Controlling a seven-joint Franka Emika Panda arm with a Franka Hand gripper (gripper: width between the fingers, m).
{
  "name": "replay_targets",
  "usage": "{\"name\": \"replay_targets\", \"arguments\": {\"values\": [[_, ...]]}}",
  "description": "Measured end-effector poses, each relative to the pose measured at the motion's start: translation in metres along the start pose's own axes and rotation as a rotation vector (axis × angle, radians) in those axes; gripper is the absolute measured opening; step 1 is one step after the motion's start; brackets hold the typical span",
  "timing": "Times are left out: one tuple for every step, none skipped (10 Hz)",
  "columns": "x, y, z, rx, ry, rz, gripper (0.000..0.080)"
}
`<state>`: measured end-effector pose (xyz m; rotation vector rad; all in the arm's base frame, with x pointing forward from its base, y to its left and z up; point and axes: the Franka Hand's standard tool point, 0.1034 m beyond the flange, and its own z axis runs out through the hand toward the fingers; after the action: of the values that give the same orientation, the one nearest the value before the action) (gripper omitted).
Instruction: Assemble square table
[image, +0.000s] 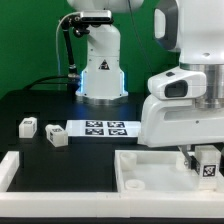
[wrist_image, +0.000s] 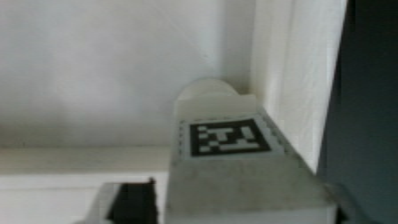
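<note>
Wrist view, claw (image: 199, 157) closing on tagged leg (wrist_image: 226, 139)

You have the marker board (image: 98, 127) lying flat on the black table (image: 40, 105), tags facing up, its long side running toward the exterior view's right. Along the near edge you see a white rail (image: 60, 205), which turns a corner at the exterior view's left. Board and rail lie well apart. At the back, a dark cable (image: 45, 86) trails across the table.
</note>
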<state>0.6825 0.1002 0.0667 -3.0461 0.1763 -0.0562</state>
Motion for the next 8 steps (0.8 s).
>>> {"name": "replay_targets", "arguments": {"values": [[0.0001,0.0005,0.0000,0.000,0.000,0.075,0.0288],[0.0001,0.0007,0.0002,-0.001,0.000,0.149,0.0288],[0.0004,0.0018,0.0008,-0.001,0.010,0.320,0.0288],[0.0000,0.0045,0.0009,0.027,0.005,0.510,0.0288],[-0.0012,0.0062,0.0010,0.069,-0.020,0.705,0.0288],[-0.0021,0.0054,0.0015,0.078,-0.035,0.877,0.0288],[-0.0029,0.0062,0.0016,0.088,-0.032,1.019,0.0288],[-0.0044,0.0079,0.0012,0.114,-0.024,1.052,0.0290]]}}
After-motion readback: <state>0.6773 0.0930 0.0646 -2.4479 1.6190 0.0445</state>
